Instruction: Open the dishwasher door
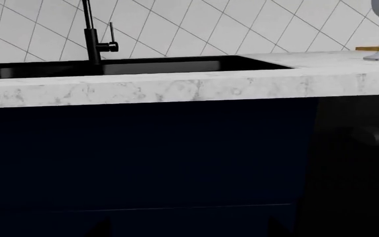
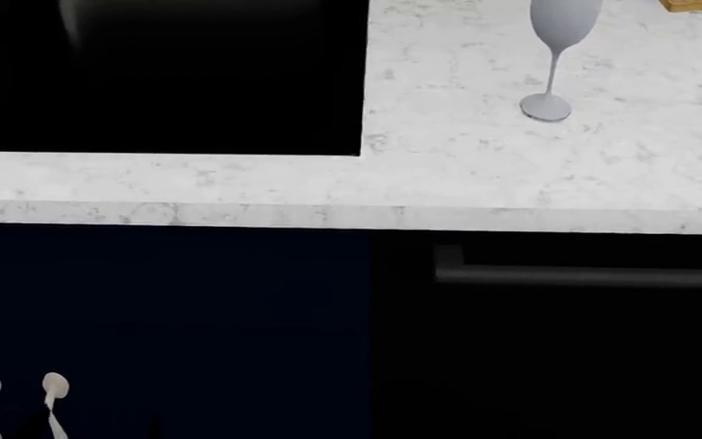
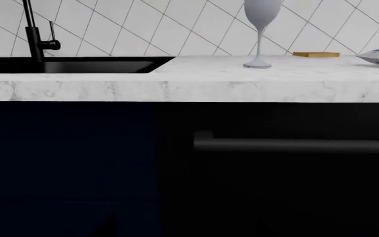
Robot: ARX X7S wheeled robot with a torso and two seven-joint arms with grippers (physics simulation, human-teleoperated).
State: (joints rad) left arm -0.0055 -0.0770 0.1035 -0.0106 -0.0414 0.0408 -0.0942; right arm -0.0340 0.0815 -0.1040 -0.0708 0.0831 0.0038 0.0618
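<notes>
The dishwasher door (image 2: 547, 357) is the flat black panel under the counter, right of the navy cabinet, and it stands shut. Its long dark grey bar handle (image 2: 589, 274) runs along its upper edge. In the right wrist view the door (image 3: 275, 187) and handle (image 3: 295, 145) fill the middle and far side, some distance ahead. In the left wrist view only the door's edge (image 1: 357, 173) and the handle's end (image 1: 375, 135) show. My left gripper (image 1: 191, 230) is open and empty, facing the navy cabinet. My right gripper (image 3: 184, 230) is open and empty, facing the seam between cabinet and door.
A white marble counter (image 2: 473, 183) overhangs the door. On it stand a grey wine glass (image 2: 554, 55) and a wooden board (image 3: 316, 54). The black sink (image 2: 156, 82) with its black tap (image 1: 92, 34) is to the left. Two pale gripper fingertips (image 2: 19, 388) show at lower left.
</notes>
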